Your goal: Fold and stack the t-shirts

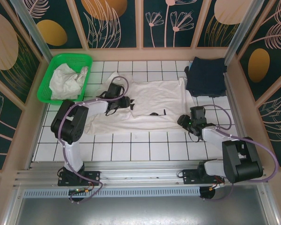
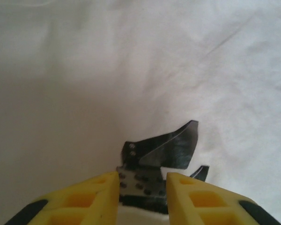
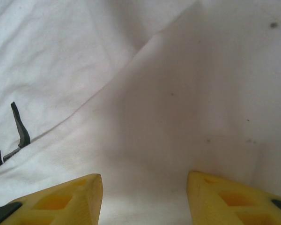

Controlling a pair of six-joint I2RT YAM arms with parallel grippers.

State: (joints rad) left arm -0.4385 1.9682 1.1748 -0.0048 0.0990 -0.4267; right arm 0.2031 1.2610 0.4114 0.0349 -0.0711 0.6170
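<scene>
We start at the left gripper (image 2: 141, 176): its 2 yellow fingers (image 2: 93, 194) stand close together with a narrow gap, a dark piece we cannot identify lies just past them, and we cannot tell whether cloth is pinched there or the claw is merely half closed. From above, the left gripper (image 1: 124, 102) sits low on the left part of the spread off-white t-shirt (image 1: 154, 101). The right gripper (image 3: 144, 176) is released, its 2 fingers well apart over white fabric with a long crease running across it. From above, the right gripper (image 1: 181, 120) is at the shirt's near right corner. The shirt lies flat across the middle of the tiled table (image 1: 131, 150). A dark navy t-shirt (image 1: 206, 75) lies folded at the far right corner. A crumpled white t-shirt (image 1: 68, 79) sits inside the green basket (image 1: 47, 82) at the far left.
</scene>
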